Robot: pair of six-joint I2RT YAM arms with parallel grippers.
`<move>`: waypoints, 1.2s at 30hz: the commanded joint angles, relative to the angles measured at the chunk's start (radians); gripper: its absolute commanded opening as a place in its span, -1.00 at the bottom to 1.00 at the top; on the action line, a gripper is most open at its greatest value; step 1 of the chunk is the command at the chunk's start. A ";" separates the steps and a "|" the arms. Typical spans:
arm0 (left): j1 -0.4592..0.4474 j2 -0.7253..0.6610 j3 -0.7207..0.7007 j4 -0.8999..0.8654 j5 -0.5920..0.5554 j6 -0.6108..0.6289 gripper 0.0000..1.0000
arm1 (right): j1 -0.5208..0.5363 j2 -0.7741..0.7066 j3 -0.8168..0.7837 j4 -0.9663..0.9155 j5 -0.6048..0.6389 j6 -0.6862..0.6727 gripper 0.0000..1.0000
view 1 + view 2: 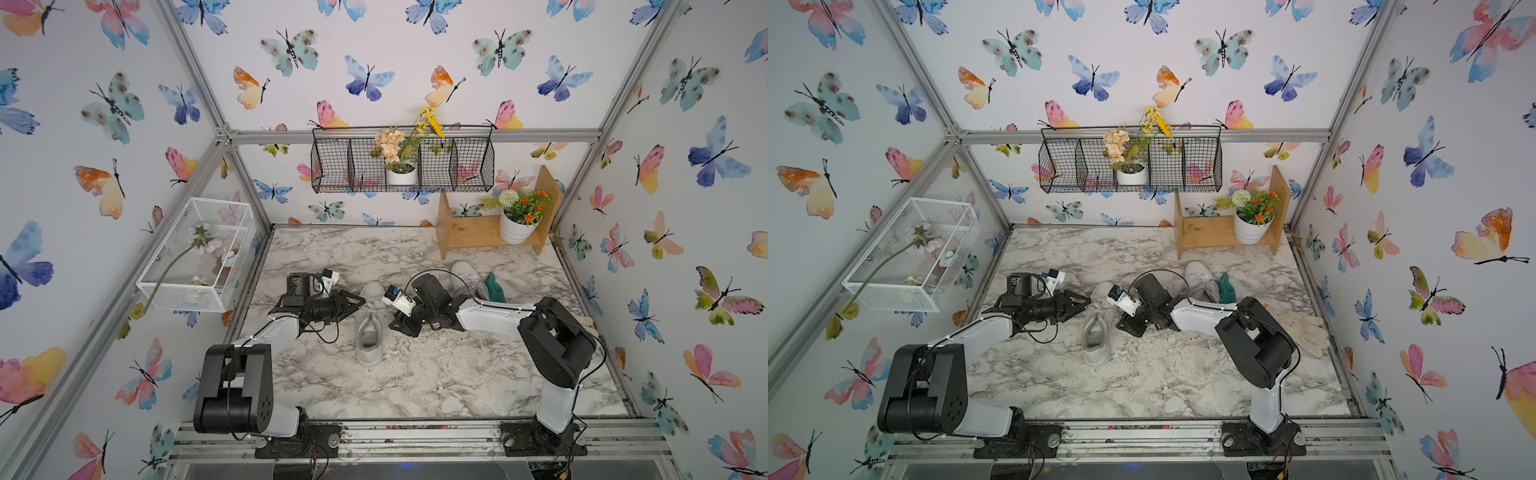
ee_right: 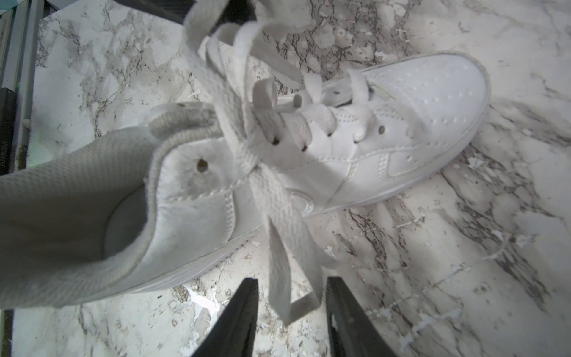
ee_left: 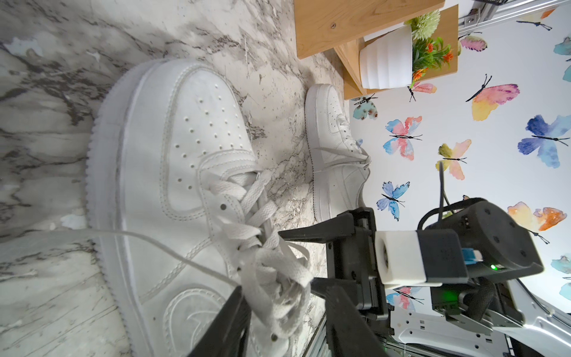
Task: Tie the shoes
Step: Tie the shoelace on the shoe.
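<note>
One shoe (image 1: 368, 345) at the middle of the desk (image 1: 415, 386) between both tools, second shoe (image 1: 465, 276) farther back beside the right arm. Right tool (image 2: 292, 279) spread apart with a lace strand (image 2: 282, 247) between its fingers — left tool (image 1: 358, 301) at the same laces (image 3: 272, 269), grip impossible to tell.
</note>
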 commanded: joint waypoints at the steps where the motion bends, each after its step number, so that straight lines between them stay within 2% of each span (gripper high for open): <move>1: -0.002 0.000 0.018 -0.012 -0.009 0.020 -0.09 | 0.005 0.006 0.025 -0.013 0.021 0.002 -0.24; 5: -0.003 0.007 0.033 -0.033 -0.022 0.041 -0.07 | 0.005 0.004 0.028 -0.015 0.033 0.002 -0.32; 9: -0.003 0.024 0.043 -0.026 -0.020 0.044 -0.10 | 0.005 0.004 0.034 -0.019 0.047 0.007 -0.55; 14: -0.003 0.028 0.043 -0.017 -0.020 0.042 -0.47 | 0.005 -0.016 0.030 -0.041 0.071 0.004 -0.74; 16: -0.002 0.018 0.040 -0.019 -0.036 0.045 -0.69 | 0.005 -0.030 0.022 -0.053 0.079 0.002 -0.80; 20: -0.003 0.000 0.038 -0.044 -0.073 0.060 -0.99 | 0.005 -0.059 0.004 -0.068 0.098 0.004 -0.96; 27: 0.017 -0.052 0.038 -0.119 -0.159 0.099 -1.00 | 0.003 -0.106 -0.025 -0.093 0.153 0.016 -0.96; 36: 0.062 -0.078 0.025 -0.148 -0.163 0.121 -1.00 | -0.001 -0.139 -0.058 -0.085 0.084 0.018 -0.94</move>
